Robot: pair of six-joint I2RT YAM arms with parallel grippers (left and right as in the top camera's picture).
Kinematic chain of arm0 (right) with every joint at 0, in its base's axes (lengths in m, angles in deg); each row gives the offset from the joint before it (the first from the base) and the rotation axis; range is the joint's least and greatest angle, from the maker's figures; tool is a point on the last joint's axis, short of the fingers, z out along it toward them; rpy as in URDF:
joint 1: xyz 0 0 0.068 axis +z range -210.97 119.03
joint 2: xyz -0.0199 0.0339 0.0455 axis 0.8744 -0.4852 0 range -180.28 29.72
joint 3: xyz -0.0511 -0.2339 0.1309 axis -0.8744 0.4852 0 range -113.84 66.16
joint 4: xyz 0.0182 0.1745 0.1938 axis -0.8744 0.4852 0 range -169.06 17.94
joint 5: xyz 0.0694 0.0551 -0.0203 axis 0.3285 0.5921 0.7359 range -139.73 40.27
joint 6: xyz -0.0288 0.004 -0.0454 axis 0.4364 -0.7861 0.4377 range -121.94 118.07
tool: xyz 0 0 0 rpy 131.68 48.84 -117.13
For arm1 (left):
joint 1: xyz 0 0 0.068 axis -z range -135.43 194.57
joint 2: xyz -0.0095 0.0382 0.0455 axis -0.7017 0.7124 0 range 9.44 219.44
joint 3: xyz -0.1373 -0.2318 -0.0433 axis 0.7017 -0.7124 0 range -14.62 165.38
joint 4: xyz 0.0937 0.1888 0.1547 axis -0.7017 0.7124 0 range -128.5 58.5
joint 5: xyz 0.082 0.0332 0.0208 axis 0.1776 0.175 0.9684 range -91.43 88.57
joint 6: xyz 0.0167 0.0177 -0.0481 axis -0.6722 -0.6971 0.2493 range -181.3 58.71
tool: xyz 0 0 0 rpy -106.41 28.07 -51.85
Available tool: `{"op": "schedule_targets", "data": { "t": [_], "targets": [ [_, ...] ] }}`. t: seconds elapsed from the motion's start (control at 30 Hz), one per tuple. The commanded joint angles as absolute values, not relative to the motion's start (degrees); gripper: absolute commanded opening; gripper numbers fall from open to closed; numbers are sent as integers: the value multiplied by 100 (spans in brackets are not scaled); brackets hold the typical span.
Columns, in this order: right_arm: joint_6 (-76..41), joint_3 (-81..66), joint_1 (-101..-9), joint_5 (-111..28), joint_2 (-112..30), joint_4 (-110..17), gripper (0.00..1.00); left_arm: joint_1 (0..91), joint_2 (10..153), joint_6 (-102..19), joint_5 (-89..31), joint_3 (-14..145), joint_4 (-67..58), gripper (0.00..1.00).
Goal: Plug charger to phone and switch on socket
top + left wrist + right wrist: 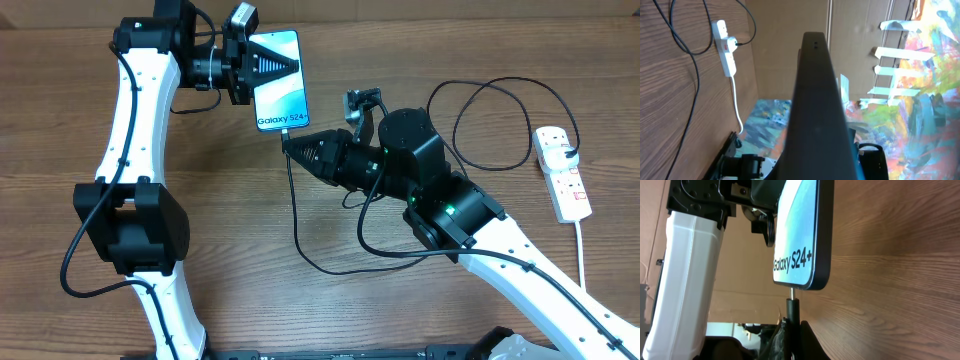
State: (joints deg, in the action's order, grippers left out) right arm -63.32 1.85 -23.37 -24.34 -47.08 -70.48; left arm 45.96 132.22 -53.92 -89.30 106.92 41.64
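The phone [280,92] is held off the table at the upper left, its light blue screen reading "Galaxy S24+" [799,235]. My left gripper [285,66] is shut on its upper half; in the left wrist view the phone's dark edge [815,100] hides the fingers. My right gripper [292,145] is shut on the charger's black connector [792,309], just below the phone. Its small metal tip meets the phone's bottom edge; how deep it sits I cannot tell. The thin black cable [297,215] loops across the table to the white socket [563,172] at the far right.
The socket [725,47] has red switches and a white cord [581,245] running to the table's front edge. The cable's slack forms a large loop [480,100] near the socket. The left arm's white links [125,120] stand at the left.
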Motion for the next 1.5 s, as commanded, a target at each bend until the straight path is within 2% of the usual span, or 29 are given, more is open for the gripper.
{"op": "schedule_targets", "data": {
  "t": [0.0, 0.5, 1.47],
  "targets": [
    [-6478, 207, -2311, -2572, -4732, -7097, 4, 4609, 12995, -5357, -9195, 10790, 4164, 4],
    [-6564, 207, -2311, -2553, -4885, -7497, 4, 4609, 12995, -5361, -9197, 10790, 4164, 4],
    [-6601, 207, -2472, -2395, -4885, -7387, 4, 4609, 12995, -5383, -9197, 10790, 4151, 4]
  ]
}}
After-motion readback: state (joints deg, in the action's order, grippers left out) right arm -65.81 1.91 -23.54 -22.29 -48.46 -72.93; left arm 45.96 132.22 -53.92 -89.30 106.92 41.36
